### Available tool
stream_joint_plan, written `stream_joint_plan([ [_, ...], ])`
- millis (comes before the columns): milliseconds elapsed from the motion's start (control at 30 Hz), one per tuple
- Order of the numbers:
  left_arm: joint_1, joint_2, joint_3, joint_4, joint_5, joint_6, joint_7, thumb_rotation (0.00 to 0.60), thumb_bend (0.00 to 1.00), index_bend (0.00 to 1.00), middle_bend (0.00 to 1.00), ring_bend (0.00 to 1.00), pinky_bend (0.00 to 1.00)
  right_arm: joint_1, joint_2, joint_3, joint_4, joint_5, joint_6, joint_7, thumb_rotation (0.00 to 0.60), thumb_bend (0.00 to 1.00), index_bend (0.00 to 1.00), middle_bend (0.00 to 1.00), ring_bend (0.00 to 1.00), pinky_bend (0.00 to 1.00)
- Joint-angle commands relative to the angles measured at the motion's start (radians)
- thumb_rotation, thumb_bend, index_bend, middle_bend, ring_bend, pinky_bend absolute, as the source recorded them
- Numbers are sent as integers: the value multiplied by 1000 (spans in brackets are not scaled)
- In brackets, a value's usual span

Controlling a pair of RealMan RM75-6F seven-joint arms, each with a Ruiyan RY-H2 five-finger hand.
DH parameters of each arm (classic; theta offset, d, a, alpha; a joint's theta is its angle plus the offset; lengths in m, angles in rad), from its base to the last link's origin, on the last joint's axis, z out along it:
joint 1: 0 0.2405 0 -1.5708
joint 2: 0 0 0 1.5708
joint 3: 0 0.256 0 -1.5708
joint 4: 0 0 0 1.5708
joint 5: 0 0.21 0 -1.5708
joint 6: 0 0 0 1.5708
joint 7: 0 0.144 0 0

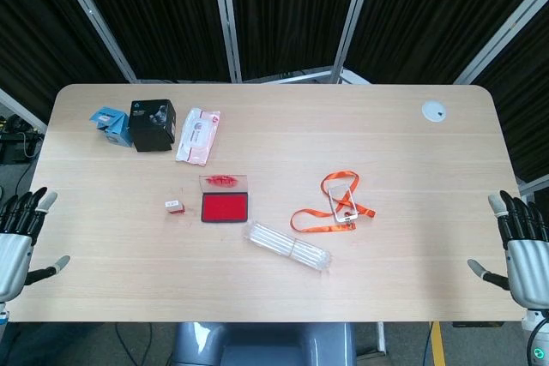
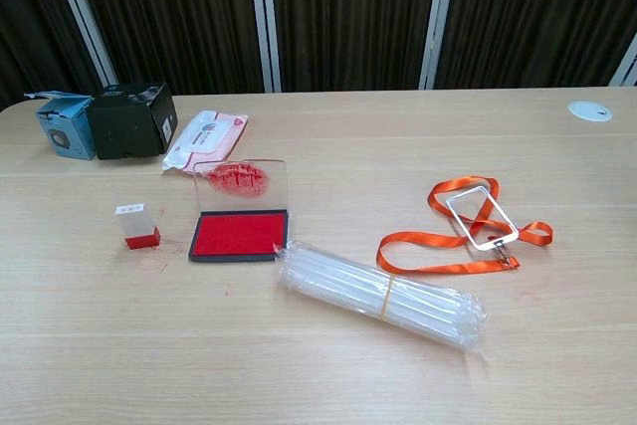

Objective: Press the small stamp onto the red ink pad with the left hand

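Observation:
The small stamp (image 1: 173, 206) (image 2: 137, 225), clear with a red base, stands upright on the table just left of the red ink pad (image 1: 225, 207) (image 2: 240, 234). The pad lies open, its clear lid (image 1: 224, 182) (image 2: 241, 183) raised behind it and smeared red. My left hand (image 1: 19, 233) hangs off the table's left edge with fingers apart, holding nothing, far from the stamp. My right hand (image 1: 521, 242) is off the right edge, also open and empty. Neither hand shows in the chest view.
A black box (image 1: 152, 124) (image 2: 130, 119), a blue box (image 1: 111, 124) (image 2: 62, 124) and a wipes packet (image 1: 198, 135) (image 2: 203, 138) sit at the back left. A bundle of clear tubes (image 1: 288, 247) (image 2: 383, 293) and an orange lanyard with a badge holder (image 1: 338, 204) (image 2: 468, 225) lie right of the pad.

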Motion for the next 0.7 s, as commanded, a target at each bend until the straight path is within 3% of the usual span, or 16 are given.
stream_joint_plan([
  [33,-1,0,0,0,-3,-4,2,600,0,0,0,0,0,0,1,0,0,1,-1,1,600,0,0,0,0,0],
  [167,-5,0,-2,2,-16,-17,7,600,0,0,0,0,0,0,1,-3,-1,1,-5,1,600,0,0,0,0,0],
  [233,-13,-7,-13,10,-26,-24,11,600,0,0,0,24,83,0,1,-3,-4,2,-6,2,600,0,0,0,0,0],
  [300,-36,-23,-33,9,-62,-60,3,600,0,0,0,246,381,2,1,-4,-7,2,-9,-2,600,0,0,0,0,0],
  [400,-98,-50,-83,-14,-153,-152,49,600,0,0,0,578,661,6,-4,-2,-4,10,-19,-12,600,0,0,0,0,0],
  [533,-206,-125,-163,-36,-307,-290,144,600,0,0,0,730,788,10,-9,4,2,32,-30,-17,600,0,0,0,0,0],
  [700,-322,-213,-225,-20,-484,-410,258,600,0,21,19,795,844,14,-10,14,12,58,-40,-17,600,0,0,0,0,0],
])
